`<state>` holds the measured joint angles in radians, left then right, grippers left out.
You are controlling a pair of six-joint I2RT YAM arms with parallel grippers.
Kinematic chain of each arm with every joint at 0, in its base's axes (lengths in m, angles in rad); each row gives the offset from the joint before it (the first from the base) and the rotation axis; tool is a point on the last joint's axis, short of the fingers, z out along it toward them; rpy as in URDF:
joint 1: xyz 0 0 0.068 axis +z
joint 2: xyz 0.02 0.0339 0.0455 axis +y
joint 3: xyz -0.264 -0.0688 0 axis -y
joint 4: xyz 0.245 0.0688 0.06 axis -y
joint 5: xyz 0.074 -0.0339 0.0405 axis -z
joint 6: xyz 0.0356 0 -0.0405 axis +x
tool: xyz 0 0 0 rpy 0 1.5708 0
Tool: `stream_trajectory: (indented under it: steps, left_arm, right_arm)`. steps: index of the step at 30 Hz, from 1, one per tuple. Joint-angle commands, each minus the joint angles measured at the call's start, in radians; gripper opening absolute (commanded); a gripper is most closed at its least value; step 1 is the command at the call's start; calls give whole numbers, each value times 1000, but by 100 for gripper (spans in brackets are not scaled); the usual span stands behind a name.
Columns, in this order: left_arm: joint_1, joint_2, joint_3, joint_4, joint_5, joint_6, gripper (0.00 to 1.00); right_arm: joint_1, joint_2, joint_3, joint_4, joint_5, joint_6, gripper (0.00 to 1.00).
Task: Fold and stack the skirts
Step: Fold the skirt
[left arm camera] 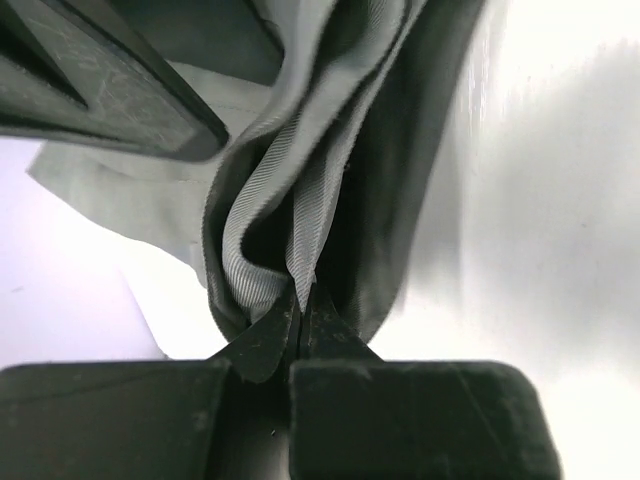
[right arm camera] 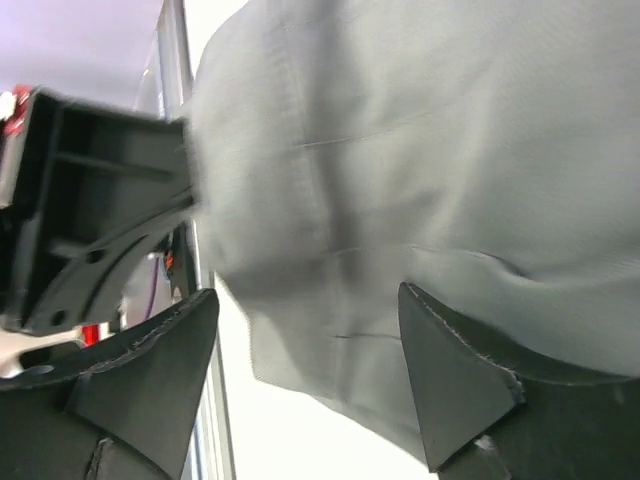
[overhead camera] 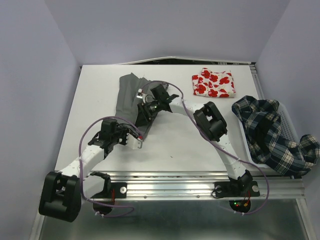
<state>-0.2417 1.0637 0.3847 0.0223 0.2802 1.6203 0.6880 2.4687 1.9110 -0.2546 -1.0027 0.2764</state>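
The grey skirt [overhead camera: 128,95] lies as a long strip on the left-centre of the table, running from the back towards the front. My left gripper [overhead camera: 140,139] is at its near end; in the left wrist view it [left arm camera: 300,305] is shut on a fold of the grey skirt [left arm camera: 300,190]. My right gripper [overhead camera: 146,113] hovers over the strip's middle; in the right wrist view it [right arm camera: 310,345] is open with the grey cloth [right arm camera: 420,170] spread between its fingers. The red-print skirt [overhead camera: 213,83] lies folded at the back. The plaid skirt [overhead camera: 267,132] lies crumpled at the right.
The plaid skirt drapes over a white mesh basket [overhead camera: 287,120] at the table's right edge. A metal rail [overhead camera: 200,181] runs along the near edge by the arm bases. The other arm's finger [left arm camera: 110,85] crosses the top left of the left wrist view.
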Motion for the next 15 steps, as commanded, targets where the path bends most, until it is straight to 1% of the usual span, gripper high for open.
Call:
stream_trajectory:
  steps: [1,2,4,7,10,11,12,13,14,15]
  left_arm:
    - [-2,-96,42,-191,45,-13,0]
    - [-4,-117,40,-218,45,-8,0]
    - [-5,-134,40,-242,45,-14,0]
    - [-7,-136,66,-280,56,-39,0]
    - [-10,-101,98,-336,54,-79,1]
    - [-14,-96,106,-346,45,-85,8]
    - [-19,-93,112,-355,34,-103,31]
    - [-21,-99,127,-376,30,-108,48]
    - [-21,-105,138,-393,27,-114,71]
    - [-21,-113,151,-418,28,-111,87]
  right_arm:
    - [-76,-54,100,-60,84,-19,79]
    - [-76,-62,141,-58,94,-20,80]
    - [-97,-60,180,-60,113,-28,81]
    - [-97,-47,226,-60,128,-34,81]
    - [-97,-22,215,-35,89,7,80]
    - [-97,-21,201,-23,79,18,79]
    - [-97,-16,186,-12,61,30,78]
    - [-97,-16,153,0,50,47,77]
    - [-97,-20,137,23,39,55,77]
    - [-97,-24,120,35,35,63,77]
